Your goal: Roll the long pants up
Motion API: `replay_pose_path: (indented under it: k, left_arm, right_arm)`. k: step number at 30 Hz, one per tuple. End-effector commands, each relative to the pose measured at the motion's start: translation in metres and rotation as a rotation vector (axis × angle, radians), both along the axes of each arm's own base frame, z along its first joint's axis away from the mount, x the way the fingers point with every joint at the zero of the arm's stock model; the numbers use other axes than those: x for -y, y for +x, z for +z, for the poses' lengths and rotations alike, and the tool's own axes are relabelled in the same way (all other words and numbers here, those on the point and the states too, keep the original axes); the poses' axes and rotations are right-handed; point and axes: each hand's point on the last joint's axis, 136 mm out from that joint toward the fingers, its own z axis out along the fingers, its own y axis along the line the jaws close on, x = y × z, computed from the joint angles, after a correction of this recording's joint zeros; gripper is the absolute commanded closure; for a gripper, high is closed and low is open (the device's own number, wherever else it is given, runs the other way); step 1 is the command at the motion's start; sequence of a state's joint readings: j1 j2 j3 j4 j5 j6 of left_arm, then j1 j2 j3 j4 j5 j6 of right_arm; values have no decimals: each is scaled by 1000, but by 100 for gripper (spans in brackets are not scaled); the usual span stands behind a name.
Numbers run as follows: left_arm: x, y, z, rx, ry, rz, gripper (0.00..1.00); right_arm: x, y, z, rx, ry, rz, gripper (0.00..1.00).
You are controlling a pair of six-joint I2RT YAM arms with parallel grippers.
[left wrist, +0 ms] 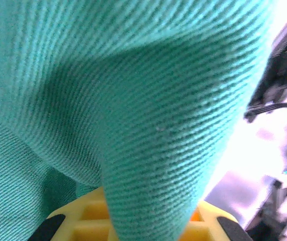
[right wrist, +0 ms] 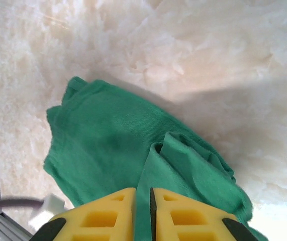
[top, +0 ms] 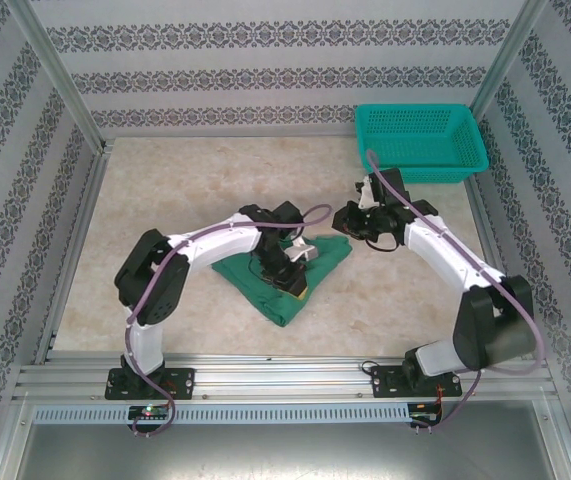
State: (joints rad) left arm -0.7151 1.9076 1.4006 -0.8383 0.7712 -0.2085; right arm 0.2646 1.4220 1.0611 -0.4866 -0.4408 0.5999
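The long pants lie bunched as a dark green, roughly triangular heap on the marble table, mid-front. My left gripper sits on top of the heap. In the left wrist view its yellow fingers are shut on a thick fold of the pants that drapes over the camera, the left gripper pinching it. My right gripper is at the heap's right corner. In the right wrist view the right gripper is part open above a thin raised edge of the pants.
A teal mesh basket stands at the back right. Patterned walls and aluminium frame posts enclose the table, with a metal rail along the front. Bare marble lies left, behind and right of the heap.
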Motion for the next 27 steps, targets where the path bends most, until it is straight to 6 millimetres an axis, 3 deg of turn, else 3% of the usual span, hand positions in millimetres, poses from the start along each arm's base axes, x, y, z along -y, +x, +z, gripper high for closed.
replay_pose_path:
  k: [1,9,13,17,20,22,27]
  left_arm:
    - [20,10,42,-67,-247,115,100]
    - [7,13,50,-116,-305,248,100]
    - [-17,16,44,-134,-254,284,100]
    - [-35,19,11,-227,-206,341,100]
    - [-40,16,-19,-310,-187,403,100]
    - [-40,14,-29,-338,-192,430,100]
    - [-57,19,-52,-349,-154,543,100]
  right_arm:
    - [3,-13,2,-6,-15,13,82]
    - [-13,-28,2,-53,64,86,81]
    - [-28,-38,-4,-79,76,143,65]
    - [-43,-51,-12,-115,63,205,46]
    - [-53,-58,-18,-137,53,244,37]
    - [-57,-62,-22,-152,38,259,29]
    - [-65,-67,-39,-188,-27,298,24]
